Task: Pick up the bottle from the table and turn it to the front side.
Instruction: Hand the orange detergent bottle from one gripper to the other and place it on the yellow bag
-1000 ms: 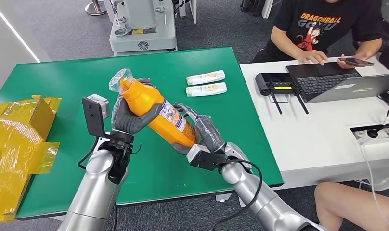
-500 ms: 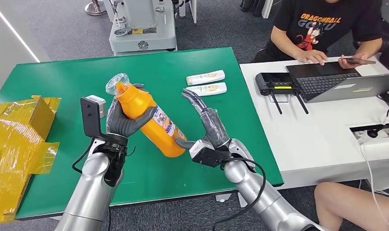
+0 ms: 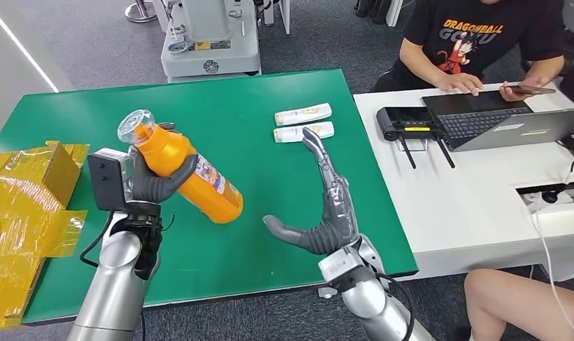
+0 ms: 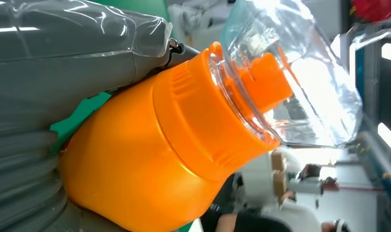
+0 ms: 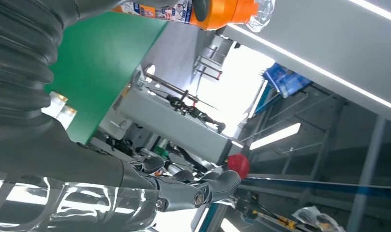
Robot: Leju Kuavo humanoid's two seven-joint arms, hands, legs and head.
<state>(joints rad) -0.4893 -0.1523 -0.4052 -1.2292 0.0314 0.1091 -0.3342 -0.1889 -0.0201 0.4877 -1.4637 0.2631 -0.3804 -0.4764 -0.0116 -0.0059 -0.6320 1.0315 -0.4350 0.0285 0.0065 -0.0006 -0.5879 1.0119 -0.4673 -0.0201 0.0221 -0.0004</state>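
- Left hand (image 3: 155,181): wrapped around the upper body of the orange bottle (image 3: 187,172), holding it clear above the green table (image 3: 270,213).
- Bottle: tilted, clear cap (image 3: 135,126) up and away from the hand, base down toward the right hand; printed label (image 3: 214,180) facing up and toward the robot, just below the gripping fingers.
- Left wrist view: orange shoulder and ribbed collar of the bottle (image 4: 159,159) pressed against the grey palm, clear cap (image 4: 300,77) over the orange nozzle beyond the hand.
- Right hand (image 3: 325,206): empty, fingers spread and pointing up, thumb out toward the bottle; apart from the bottle, with bare table between.
- Right wrist view: bottle (image 5: 203,10) well beyond the fingertips (image 5: 222,183), label side visible.
- Two small white tubes (image 3: 303,123): lying side by side on the table, beyond the right hand's fingertips.
- Yellow packaging (image 3: 28,206): at the table's edge, out past the left hand.
- Person (image 3: 483,42): seated at the white desk (image 3: 469,206) past the right hand, hands on a laptop (image 3: 483,117) and a phone.
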